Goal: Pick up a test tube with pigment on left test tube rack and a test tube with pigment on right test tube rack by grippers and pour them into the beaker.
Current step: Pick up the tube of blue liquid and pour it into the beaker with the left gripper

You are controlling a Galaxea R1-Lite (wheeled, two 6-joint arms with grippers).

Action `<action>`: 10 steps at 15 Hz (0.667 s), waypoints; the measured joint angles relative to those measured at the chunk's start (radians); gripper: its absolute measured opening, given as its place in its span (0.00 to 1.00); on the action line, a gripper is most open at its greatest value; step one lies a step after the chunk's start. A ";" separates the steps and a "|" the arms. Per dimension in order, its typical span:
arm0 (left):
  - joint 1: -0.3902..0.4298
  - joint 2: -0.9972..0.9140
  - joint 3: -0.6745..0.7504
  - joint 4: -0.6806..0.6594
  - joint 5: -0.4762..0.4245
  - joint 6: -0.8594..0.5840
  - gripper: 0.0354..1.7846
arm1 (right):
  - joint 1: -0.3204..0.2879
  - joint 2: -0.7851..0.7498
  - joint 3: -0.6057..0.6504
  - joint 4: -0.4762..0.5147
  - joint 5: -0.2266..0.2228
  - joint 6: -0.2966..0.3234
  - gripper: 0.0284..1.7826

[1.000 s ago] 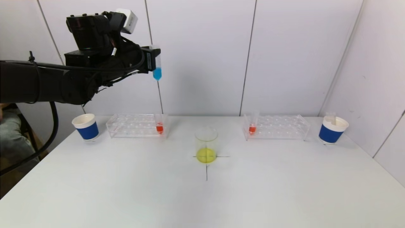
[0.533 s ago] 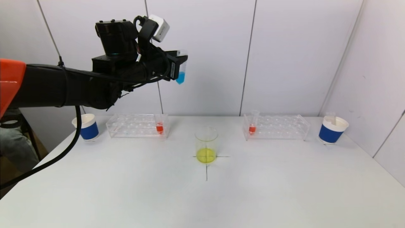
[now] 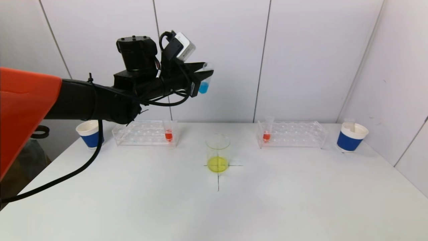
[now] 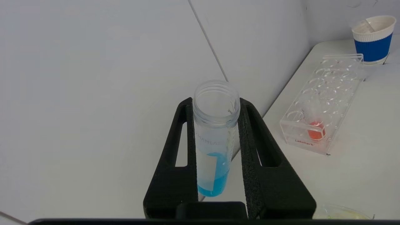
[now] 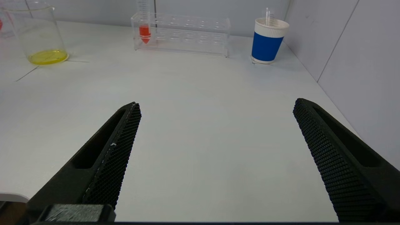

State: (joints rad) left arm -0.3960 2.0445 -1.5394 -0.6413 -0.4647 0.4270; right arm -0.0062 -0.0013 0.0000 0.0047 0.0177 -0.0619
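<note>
Left wrist view: the left gripper (image 4: 215, 150) has its jaws clamped on the blue-pigment test tube (image 4: 215, 137), which stands open-mouthed between them with blue liquid pooled at its low end. In the head view that gripper (image 3: 201, 80) holds the tube (image 3: 204, 82) high in the air, tilted, above and slightly left of the beaker (image 3: 218, 153), which sits on the bench (image 3: 267, 201) with yellow liquid in its base. Below and left of the jaws is the left rack (image 3: 144, 133) with a red tube (image 3: 168, 131); off to the right is the right rack (image 3: 291, 134). The right gripper (image 5: 215, 150) hovers low over the bench, jaws wide apart, holding nothing.
</note>
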 joint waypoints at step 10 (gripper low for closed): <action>-0.001 0.077 0.053 -0.045 -0.267 0.345 0.22 | 0.000 0.000 0.000 0.000 0.000 0.000 0.99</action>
State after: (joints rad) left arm -0.3968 2.1215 -1.4866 -0.6860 -0.7321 0.7719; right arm -0.0062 -0.0013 0.0000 0.0047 0.0181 -0.0623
